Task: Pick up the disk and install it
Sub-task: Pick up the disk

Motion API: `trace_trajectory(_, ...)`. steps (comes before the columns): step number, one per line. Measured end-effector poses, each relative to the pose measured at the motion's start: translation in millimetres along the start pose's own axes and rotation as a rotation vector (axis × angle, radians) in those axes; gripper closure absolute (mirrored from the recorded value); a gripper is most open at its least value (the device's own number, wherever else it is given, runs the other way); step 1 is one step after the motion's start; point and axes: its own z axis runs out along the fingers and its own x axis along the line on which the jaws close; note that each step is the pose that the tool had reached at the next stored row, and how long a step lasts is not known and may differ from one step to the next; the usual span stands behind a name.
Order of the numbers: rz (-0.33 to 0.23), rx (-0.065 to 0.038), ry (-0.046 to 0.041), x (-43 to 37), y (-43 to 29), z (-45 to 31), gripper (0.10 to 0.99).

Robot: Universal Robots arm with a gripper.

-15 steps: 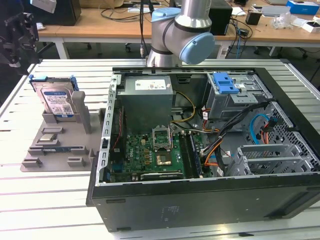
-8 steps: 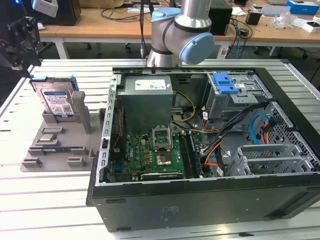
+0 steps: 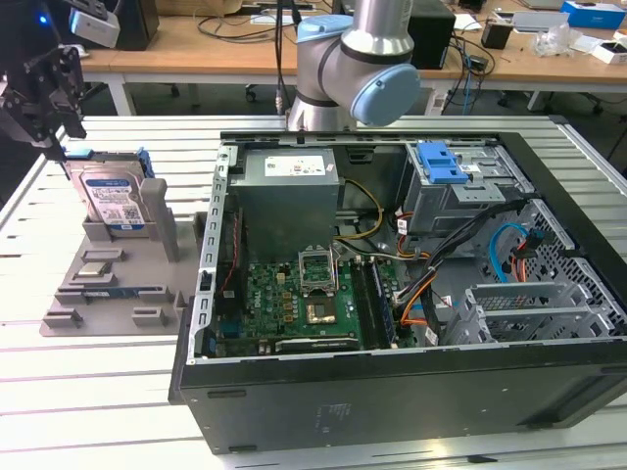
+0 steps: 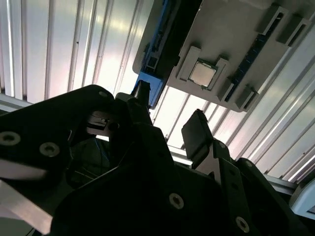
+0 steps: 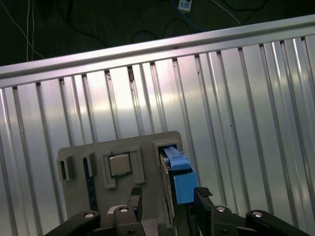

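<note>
Spread fingers [image 5: 203, 195] hover over the upright disk [image 3: 101, 186], its blue-and-white barcode label [image 3: 121, 211] showing.

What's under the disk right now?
A grey holder: the disk stands upright in its slot, on the slatted table. The slot's front wall covers the disk's bottom edge, so how it seats there cannot be seen.
</note>
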Motion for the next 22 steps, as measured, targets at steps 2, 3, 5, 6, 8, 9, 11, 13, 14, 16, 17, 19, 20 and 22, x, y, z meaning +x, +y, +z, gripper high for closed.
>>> trace_trajectory(2,-0.002,0.0,0.0,-6.3,0.5,5.0,0.545)
trace_trajectory(3,-0.003,0.0,0.0001,-8.4,0.6,6.4,0.545)
trace_trajectory(5,-0.011,0.0,0.0007,-13.4,1.1,10.7,0.545)
trace_trajectory(6,-0.019,0.0,0.0013,-15.5,1.2,14.1,0.545)
trace_trajectory(8,-0.032,0.0,0.0026,-16.9,1.0,17.7,0.545)
trace_trajectory(9,-0.041,-0.001,0.0035,-17.8,0.9,20.2,0.545)
trace_trajectory(11,-0.058,-0.001,0.0053,-18.6,0.0,25.2,0.545)
trace_trajectory(13,-0.067,-0.001,0.0079,-18.8,-0.8,28.9,0.545)
trace_trajectory(14,-0.071,0.0,0.0095,-18.8,-1.2,30.4,0.545)
trace_trajectory(16,-0.081,0.0,0.012,-18.9,-2.2,33.6,0.545)
trace_trajectory(17,-0.086,0.0,0.0131,-19.0,-2.9,35.2,0.545)
trace_trajectory(19,-0.096,0.0,0.0147,-19.2,-4.5,38.7,0.545)
trace_trajectory(20,-0.101,0.0,0.0152,-19.3,-5.1,40.4,0.545)
trace_trajectory(22,-0.111,0.0,0.0164,-19.3,-6.2,44.6,0.545)
